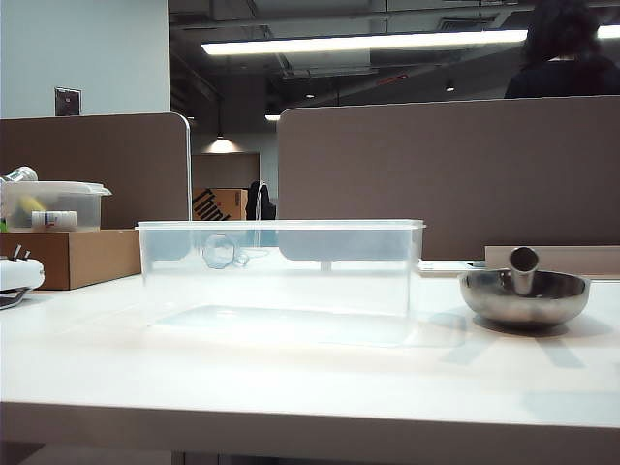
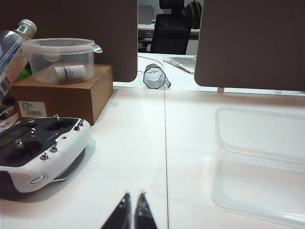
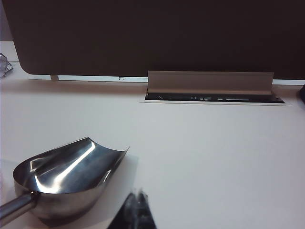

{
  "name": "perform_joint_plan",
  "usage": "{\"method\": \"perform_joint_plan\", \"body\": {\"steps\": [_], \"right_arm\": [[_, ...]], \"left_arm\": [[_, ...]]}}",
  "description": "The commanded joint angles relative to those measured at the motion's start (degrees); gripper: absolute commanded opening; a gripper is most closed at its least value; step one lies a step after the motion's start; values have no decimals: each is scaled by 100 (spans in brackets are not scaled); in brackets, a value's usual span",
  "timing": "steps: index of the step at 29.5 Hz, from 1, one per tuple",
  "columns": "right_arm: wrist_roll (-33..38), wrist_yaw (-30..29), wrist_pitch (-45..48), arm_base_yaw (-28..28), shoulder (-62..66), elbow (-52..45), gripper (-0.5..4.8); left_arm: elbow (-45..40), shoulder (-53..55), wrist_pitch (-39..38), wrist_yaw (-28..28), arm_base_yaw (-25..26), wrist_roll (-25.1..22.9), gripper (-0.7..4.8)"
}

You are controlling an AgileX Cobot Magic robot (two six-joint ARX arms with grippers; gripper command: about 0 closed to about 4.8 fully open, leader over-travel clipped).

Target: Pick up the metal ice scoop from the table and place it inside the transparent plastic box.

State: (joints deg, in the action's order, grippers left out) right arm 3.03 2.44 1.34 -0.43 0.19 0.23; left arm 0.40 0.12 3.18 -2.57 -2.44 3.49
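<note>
The metal ice scoop [image 1: 524, 295] lies on the white table [image 1: 291, 387] at the right, handle end toward the camera. In the right wrist view the scoop [image 3: 71, 176] rests bowl up just beside my right gripper [image 3: 138, 194], which is shut, empty and not touching it. The transparent plastic box [image 1: 281, 281] stands lidless and empty mid-table. The left wrist view shows the box [image 2: 259, 162] off to one side of my left gripper [image 2: 133, 195], whose fingertips are pressed together over bare table. Neither gripper shows in the exterior view.
A white remote controller [image 2: 40, 148] lies near the left gripper. Behind it a cardboard box [image 2: 66, 95] carries a small lidded container [image 2: 59, 59], with a bottle [image 2: 12, 52] alongside. A small clear faceted cup [image 2: 155, 77] lies by the brown partitions [image 1: 446, 165].
</note>
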Motion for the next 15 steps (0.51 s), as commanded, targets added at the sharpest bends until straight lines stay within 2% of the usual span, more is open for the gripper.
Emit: {"method": "perform_joint_plan", "body": {"steps": [1, 15], "right_arm": [[-2, 17, 55, 2, 2, -26, -3], [37, 4, 33, 4, 2, -26, -3]], "left_arm": [[-2, 4, 57, -22, -9, -2, 21], [-4, 4, 57, -15, -79, -2, 21]]}}
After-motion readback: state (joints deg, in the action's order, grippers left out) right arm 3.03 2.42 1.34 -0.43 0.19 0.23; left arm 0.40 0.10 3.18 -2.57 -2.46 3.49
